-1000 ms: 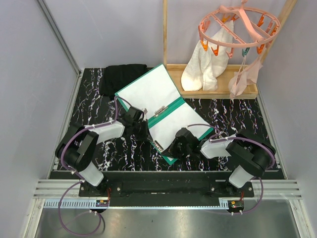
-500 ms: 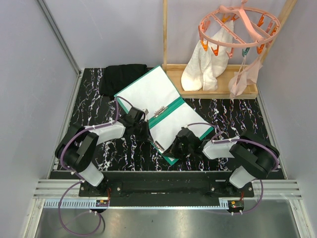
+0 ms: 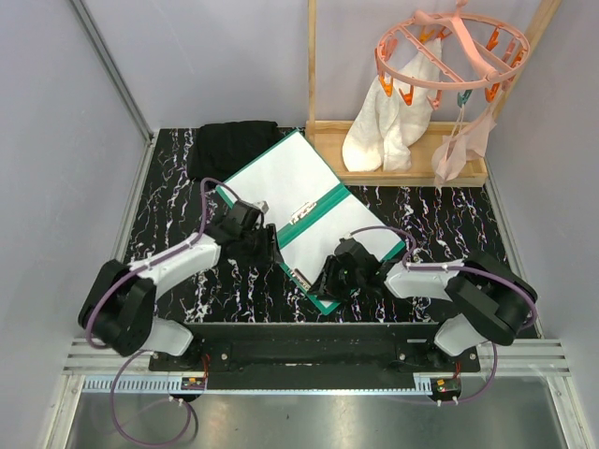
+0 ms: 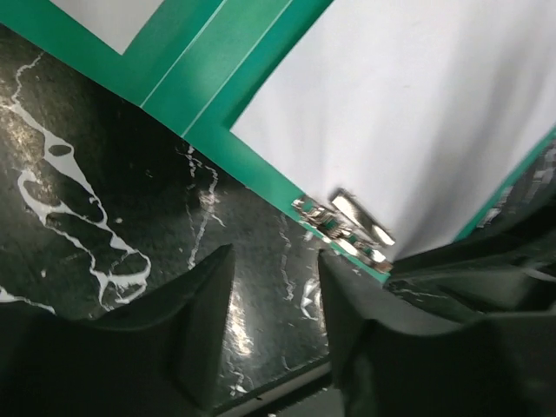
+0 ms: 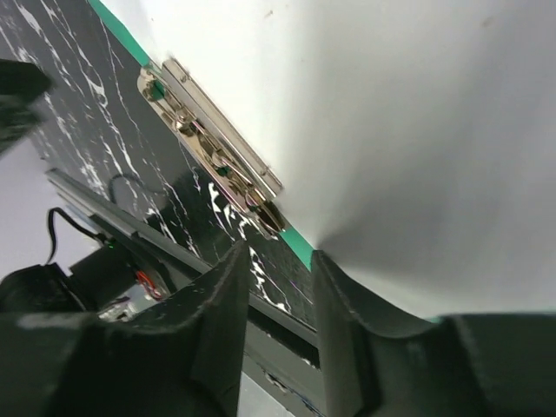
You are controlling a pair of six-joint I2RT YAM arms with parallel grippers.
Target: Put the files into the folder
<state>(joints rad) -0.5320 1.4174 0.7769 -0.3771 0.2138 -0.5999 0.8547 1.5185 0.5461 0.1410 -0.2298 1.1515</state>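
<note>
The folder (image 3: 314,208) lies open in the middle of the frame, with the files (image 3: 281,176) flat on both halves. The left gripper (image 4: 274,265) and right gripper (image 5: 280,261) sit at its lower edges, jaws apart and empty.

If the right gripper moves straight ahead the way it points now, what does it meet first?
Probably the green edge of the folder, just beside its metal clip; depth is hard to judge here.
</note>
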